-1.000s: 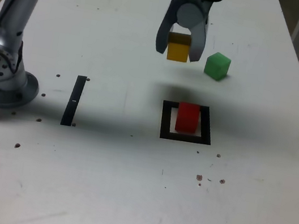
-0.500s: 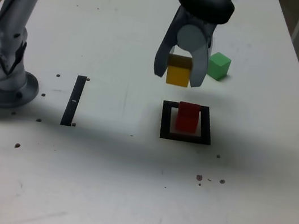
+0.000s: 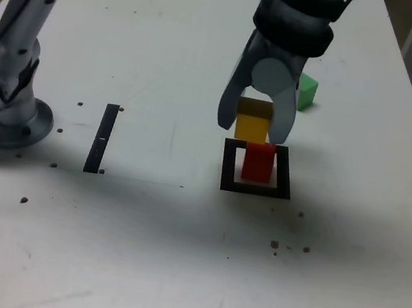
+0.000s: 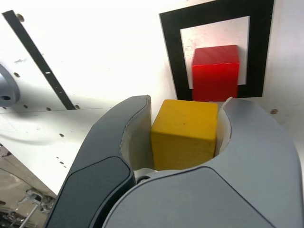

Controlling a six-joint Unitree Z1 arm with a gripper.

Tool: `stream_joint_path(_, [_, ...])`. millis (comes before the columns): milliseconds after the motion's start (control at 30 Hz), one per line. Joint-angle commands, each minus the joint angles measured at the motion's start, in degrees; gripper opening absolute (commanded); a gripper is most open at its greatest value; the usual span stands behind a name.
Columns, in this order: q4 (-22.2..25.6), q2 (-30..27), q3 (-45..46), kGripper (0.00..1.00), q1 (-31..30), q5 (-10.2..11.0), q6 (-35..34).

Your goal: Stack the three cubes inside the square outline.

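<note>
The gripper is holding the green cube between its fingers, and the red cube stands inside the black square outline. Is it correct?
Not green: the exterior view shows the yellow cube between the fingers.

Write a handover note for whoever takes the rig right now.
Pincer: closed on the yellow cube, held up off the table, not placed.
Red cube: inside the square outline.
Green cube: on the table beyond the outline, partly hidden behind the pincer in the exterior view.
Done: red in the outline, yellow grasped.
Left: yellow onto red, release, then fetch and stack green.
Check yellow's alignment over red before lowering; it looks a little off to the exterior view's left.
</note>
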Motion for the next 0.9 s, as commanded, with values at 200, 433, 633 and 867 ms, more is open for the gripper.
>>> stream_joint_path(200, [0.01,2.58,-1.69,0.38,-0.2,-0.19,-0.11])
stream_joint_path(433, [-0.4,4.43,-1.9,0.38,0.19,-0.38,0.05])
stream_joint_path(633, [-0.87,5.54,-1.72,0.38,1.3,-0.42,0.79])
stream_joint_path(867, [-1.37,6.35,-1.73,0.38,1.89,-0.36,1.26])
